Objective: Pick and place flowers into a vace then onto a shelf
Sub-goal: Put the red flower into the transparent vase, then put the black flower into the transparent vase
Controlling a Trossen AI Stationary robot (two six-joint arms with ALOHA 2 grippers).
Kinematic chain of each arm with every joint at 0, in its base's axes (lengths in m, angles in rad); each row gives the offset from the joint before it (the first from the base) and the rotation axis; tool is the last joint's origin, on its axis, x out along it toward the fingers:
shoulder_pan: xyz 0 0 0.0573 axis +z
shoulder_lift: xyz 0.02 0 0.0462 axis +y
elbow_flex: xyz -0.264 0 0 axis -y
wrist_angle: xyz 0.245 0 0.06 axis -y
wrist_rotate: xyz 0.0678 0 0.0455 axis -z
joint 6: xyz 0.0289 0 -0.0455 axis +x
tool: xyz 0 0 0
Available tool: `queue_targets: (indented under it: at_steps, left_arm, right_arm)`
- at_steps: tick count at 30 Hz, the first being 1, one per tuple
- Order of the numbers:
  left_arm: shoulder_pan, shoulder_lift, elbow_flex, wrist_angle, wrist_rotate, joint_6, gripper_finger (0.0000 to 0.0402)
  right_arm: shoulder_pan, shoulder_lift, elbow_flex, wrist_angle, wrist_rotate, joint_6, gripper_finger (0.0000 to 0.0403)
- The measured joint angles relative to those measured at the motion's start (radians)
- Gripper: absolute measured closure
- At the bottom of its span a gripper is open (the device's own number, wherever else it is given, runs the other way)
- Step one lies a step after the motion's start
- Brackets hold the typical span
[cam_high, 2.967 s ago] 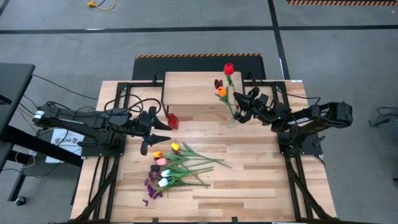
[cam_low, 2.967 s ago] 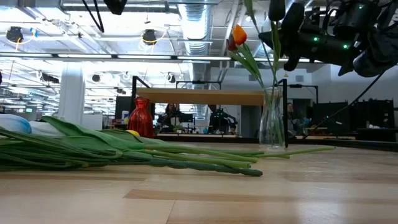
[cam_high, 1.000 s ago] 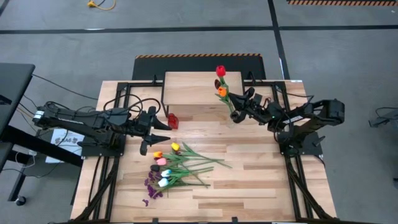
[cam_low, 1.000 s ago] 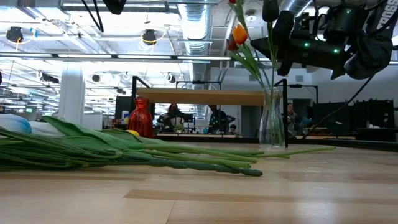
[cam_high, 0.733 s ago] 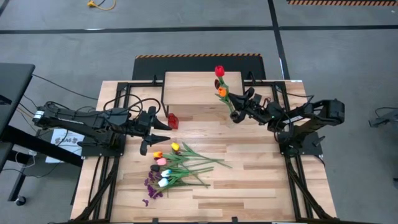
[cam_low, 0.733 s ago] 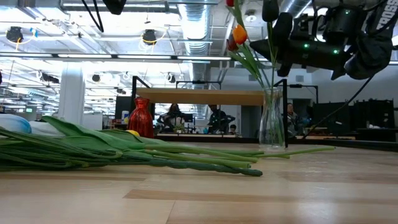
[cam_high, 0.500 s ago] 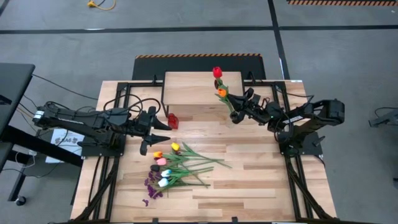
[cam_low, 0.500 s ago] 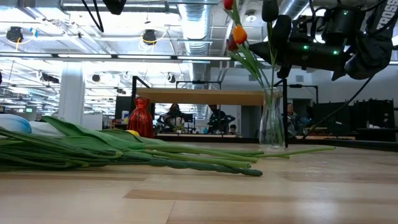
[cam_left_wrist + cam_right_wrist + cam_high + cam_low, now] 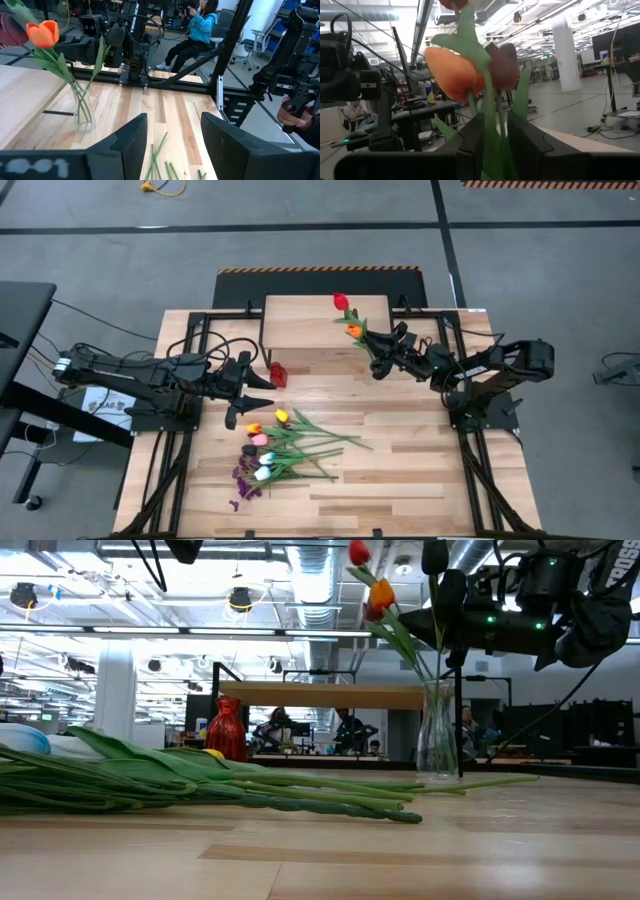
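Right claw [image 9: 378, 352] is parted slightly around tulip stems [image 9: 490, 125] above glass vase [image 9: 437, 735], near counter's [image 9: 400, 470] far edge; no firm grip seen.

overhead, table-level, two wrist views, shared vase [image 9: 437, 730]

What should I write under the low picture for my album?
Red and orange tulips stand in a clear glass vase; the right gripper hovers beside their stems, more green-stemmed flowers lying nearby.
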Motion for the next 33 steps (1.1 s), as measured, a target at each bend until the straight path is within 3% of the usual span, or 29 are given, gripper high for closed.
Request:
queue_targets:
  at_steps: [14,26,33]
  left_arm:
    - [0.0,0.0,0.0,0.0,0.0,-0.009,0.0226]
    - [0.0,0.0,0.0,-0.001,0.01,-0.011,0.0226]
    - [0.0,0.0,0.0,0.0,0.01,-0.011,0.0226]
  right_arm:
    - [0.0,-0.009,-0.017,-0.003,0.0,-0.036,0.0326]
    - [0.0,-0.202,-0.117,-0.077,0.0,-0.06,0.0326]
    - [0.0,-0.231,-0.117,-0.124,0.0,-0.06,0.0326]
